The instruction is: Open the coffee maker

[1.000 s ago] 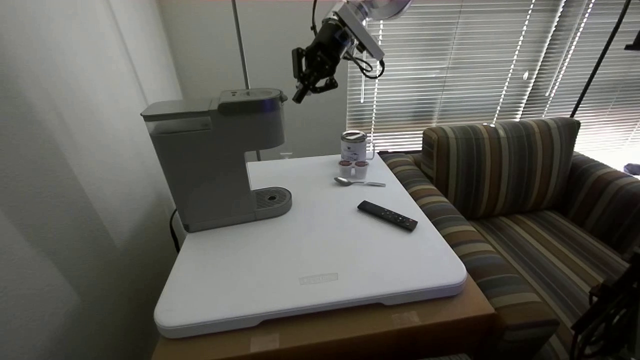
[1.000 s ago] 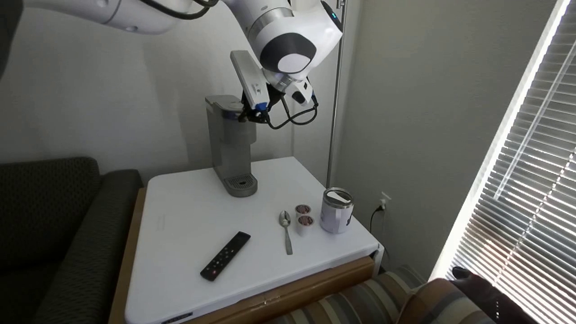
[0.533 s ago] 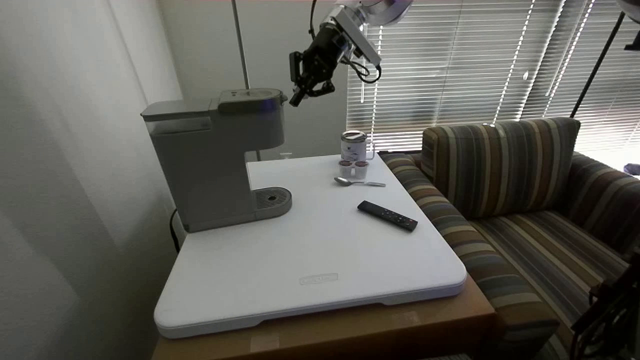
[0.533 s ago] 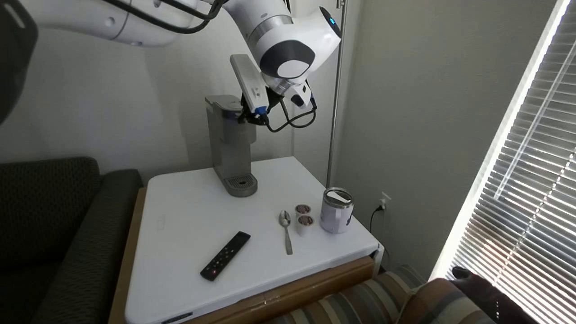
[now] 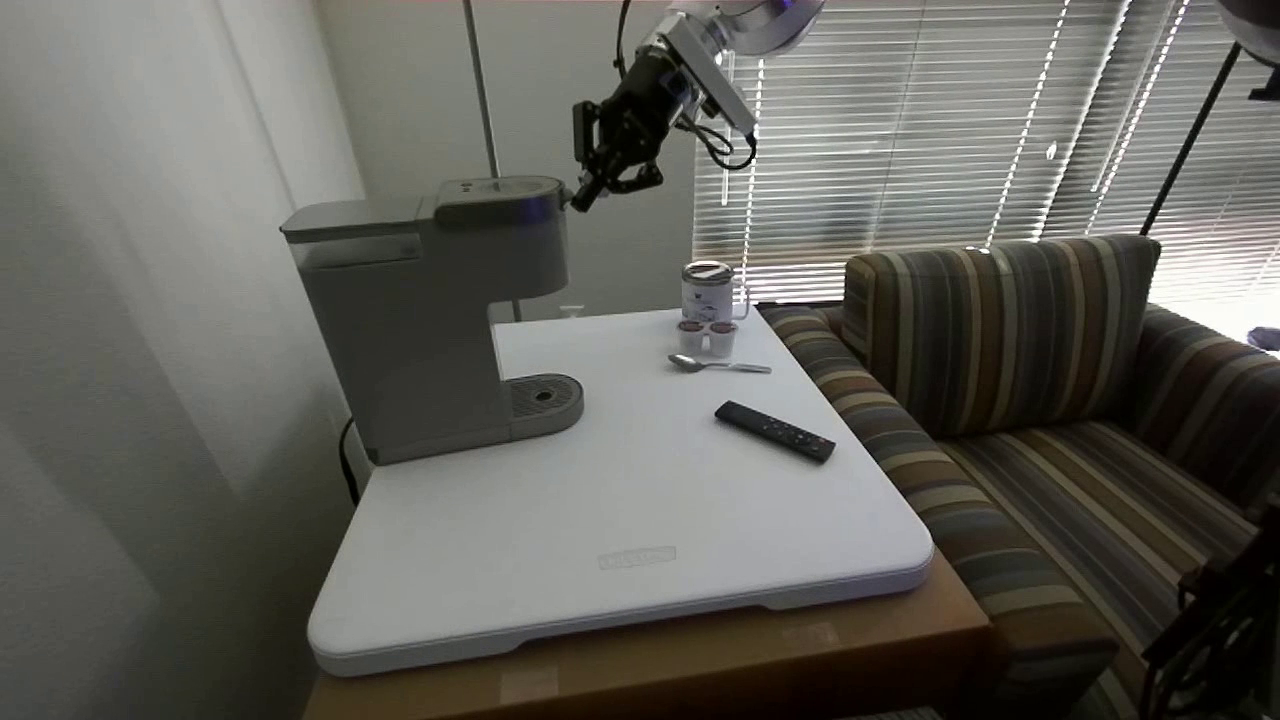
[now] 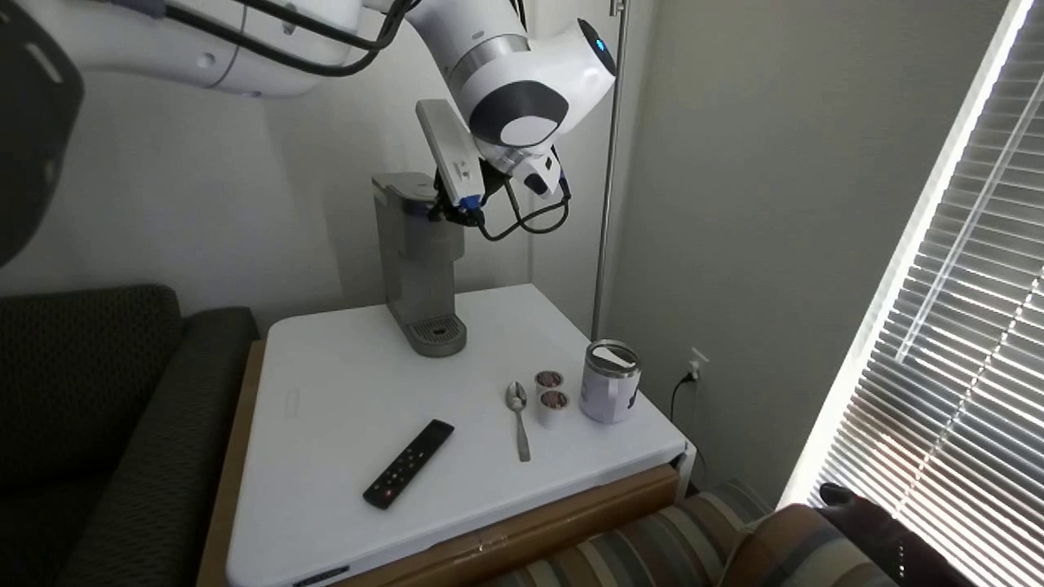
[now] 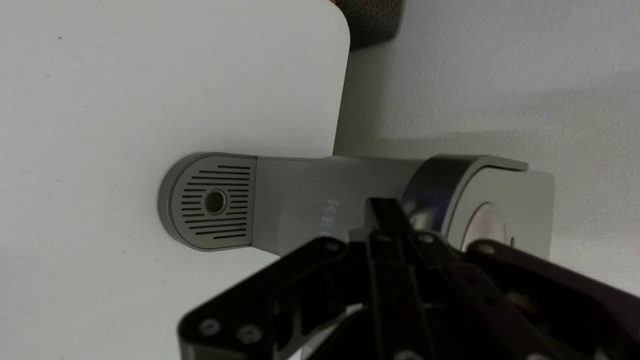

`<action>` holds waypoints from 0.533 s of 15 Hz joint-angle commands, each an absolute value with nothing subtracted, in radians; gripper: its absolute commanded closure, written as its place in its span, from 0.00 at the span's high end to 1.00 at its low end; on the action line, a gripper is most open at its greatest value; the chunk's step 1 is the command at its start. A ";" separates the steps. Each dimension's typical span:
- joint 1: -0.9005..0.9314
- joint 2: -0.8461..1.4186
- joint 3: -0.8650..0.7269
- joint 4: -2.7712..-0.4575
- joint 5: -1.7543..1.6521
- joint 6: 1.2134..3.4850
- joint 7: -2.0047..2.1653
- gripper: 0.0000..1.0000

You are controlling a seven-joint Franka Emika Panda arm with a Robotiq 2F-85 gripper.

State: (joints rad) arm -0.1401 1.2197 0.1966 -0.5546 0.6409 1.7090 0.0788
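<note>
Narrow gripper [image 7: 385, 215] just beside the lid handle [image 5: 567, 196] of a single-serve coffee maker [image 5: 430, 340]

The gray single-serve coffee maker stands upright on the white bench [image 5: 520, 520], its back at the edge by the wall [image 5: 180, 350], roughly midway between the two corners there. Its top lid [image 5: 500, 190] lies flat on the overhanging brew head [image 5: 510, 245], and its slotted drip tray [image 7: 205, 175] points in toward the middle of the bench. In the wrist view the letters K and E can be read on its front; the gripper covers part of that front.

The jaws stand narrow, the two tips drawn together. The gripper tilts down toward the lid handle; in an exterior view the tips are just beside it, and whether they touch it I cannot tell. The white Panda arm [image 6: 506, 73] extends over the bench.

Near the corner where the edge by the striped armchair [image 5: 1000, 340] meets the edge by the metal pole [image 6: 604, 236] stands a lidded, steel-rimmed mug [image 6: 599, 399]. Two coffee pods [image 6: 554, 403] sit upright just beside it, between it and a metal spoon [image 6: 519, 420], whose stem points toward the armchair edge. A black remote control [image 6: 408, 465] lies aslant, one end near the middle of that same edge.

A brown cardboard box [image 5: 700, 650] sits under the bench, and a black cord [image 5: 345, 468] hangs at the wall edge beside the coffee maker.
</note>
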 commanded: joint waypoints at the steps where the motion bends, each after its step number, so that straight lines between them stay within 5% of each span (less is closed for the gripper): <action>1: -0.153 1.252 0.226 -0.507 0.664 1.693 0.063 0.00; 8: -0.168 1.249 0.256 -0.508 0.670 1.692 0.003 0.00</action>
State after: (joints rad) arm -0.1535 1.2274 0.2244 -0.5489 0.6433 1.7089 0.0332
